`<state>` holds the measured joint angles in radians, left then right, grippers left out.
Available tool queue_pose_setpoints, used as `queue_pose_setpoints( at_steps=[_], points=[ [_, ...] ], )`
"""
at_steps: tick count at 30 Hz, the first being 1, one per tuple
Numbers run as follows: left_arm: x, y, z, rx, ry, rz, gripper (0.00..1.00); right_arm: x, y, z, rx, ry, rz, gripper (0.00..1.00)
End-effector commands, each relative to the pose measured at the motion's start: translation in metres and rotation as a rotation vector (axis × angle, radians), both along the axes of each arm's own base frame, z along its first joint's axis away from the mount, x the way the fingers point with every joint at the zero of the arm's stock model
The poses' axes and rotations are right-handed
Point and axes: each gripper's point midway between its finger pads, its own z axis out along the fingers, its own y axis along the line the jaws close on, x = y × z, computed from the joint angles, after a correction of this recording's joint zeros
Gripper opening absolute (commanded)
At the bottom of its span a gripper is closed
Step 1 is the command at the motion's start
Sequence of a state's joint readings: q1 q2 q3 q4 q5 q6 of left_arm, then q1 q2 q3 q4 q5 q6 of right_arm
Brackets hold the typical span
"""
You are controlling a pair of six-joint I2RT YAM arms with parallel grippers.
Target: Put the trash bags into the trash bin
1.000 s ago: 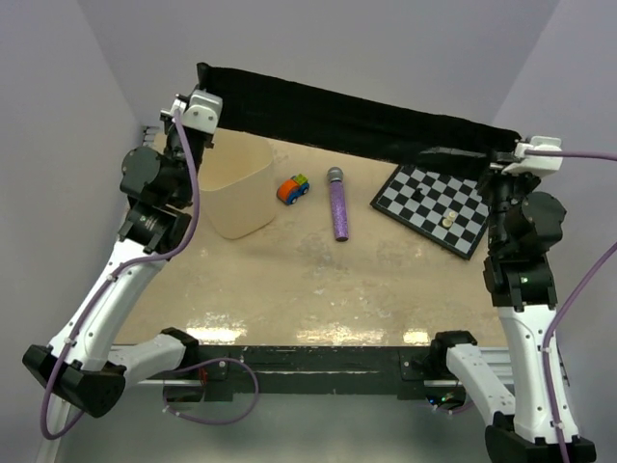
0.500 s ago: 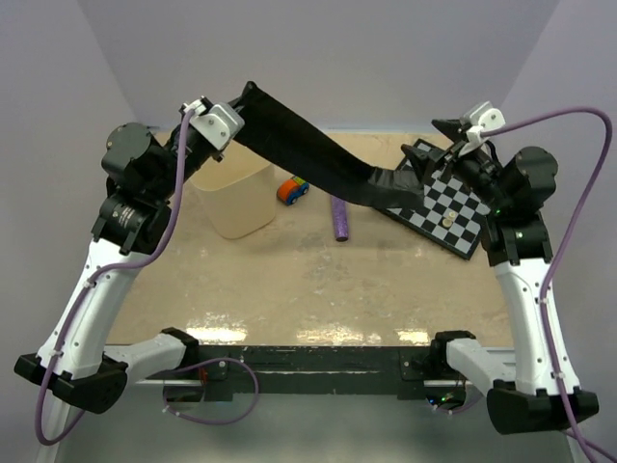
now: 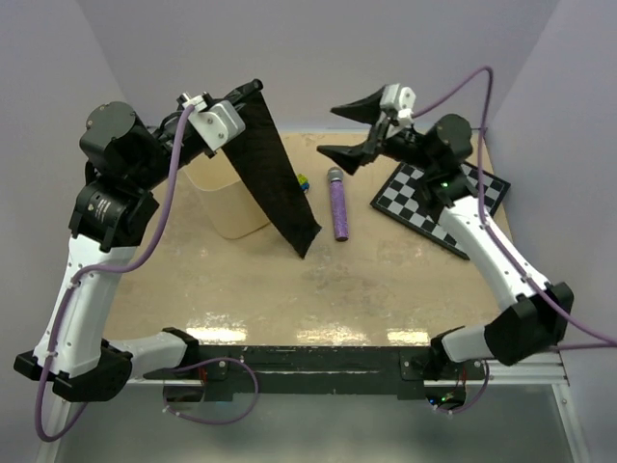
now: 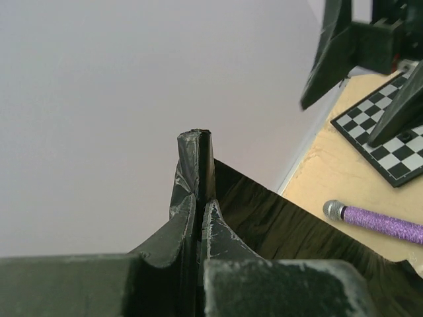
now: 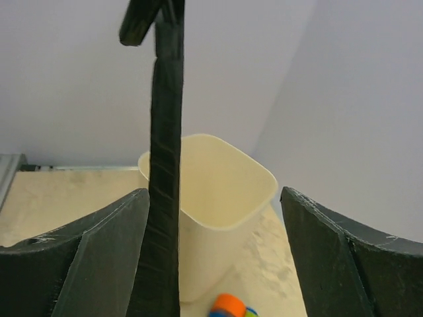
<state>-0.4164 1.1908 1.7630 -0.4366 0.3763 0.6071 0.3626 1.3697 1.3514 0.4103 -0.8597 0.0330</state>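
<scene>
Pale lilac walls on three sides; below, a sandy, mottled tabletop [image 3: 289, 289], glossy near the front edge. High above the table's far left, the left gripper [image 3: 254, 89], fingers pressed together on the top corner of the trash bag [image 3: 280, 183]. From that pinch, a long dark sheet slanting down and to the right. Lower tip at or just above the tabletop, cannot tell which, just right of the trash bin [image 3: 227, 207]. Bin upright under the left wrist, mouth facing up. Bag wholly outside it, crossing in front of its right side in the overhead view. Well apart from the bag, the right gripper [image 3: 343, 132], up in the air beyond the purple cylinder [image 3: 339, 207], fingers spread wide with nothing between them.

From the left wrist: two scuffed fingers [image 4: 177, 232] shut tight on a crumpled fold of film, the sheet falling away beneath, cylinder and chequered board [image 4: 390, 145] past it. From the right wrist: bag seen edge-on, a narrow dark strip in front of the cream bin. At the bin's foot, an orange-and-green toy [image 5: 228, 305], mostly hidden behind the bag in the overhead view. Board flat on the table's right side, under the right arm.
</scene>
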Motion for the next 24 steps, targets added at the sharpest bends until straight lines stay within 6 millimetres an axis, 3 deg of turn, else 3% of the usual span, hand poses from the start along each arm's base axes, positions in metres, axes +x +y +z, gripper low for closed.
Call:
queue_pose_setpoints(
  at_steps=[1, 13, 19, 24],
  points=[
    [-0.015, -0.002, 0.013, 0.041, -0.011, -0.046, 0.00, -0.025, 0.030, 0.055, 0.141, -0.143, 0.129, 0.86],
    [-0.029, 0.005, 0.023, 0.063, 0.019, -0.046, 0.00, -0.041, 0.103, 0.067, 0.282, -0.073, 0.339, 0.88],
    [-0.029, 0.005, 0.029, 0.054, 0.011, -0.042, 0.00, -0.023, 0.128, 0.070, 0.343, -0.024, 0.331, 0.87],
    [-0.029, 0.006, 0.031, 0.050, 0.008, -0.036, 0.00, -0.013, 0.140, 0.063, 0.344, 0.008, 0.319, 0.77]
  ],
)
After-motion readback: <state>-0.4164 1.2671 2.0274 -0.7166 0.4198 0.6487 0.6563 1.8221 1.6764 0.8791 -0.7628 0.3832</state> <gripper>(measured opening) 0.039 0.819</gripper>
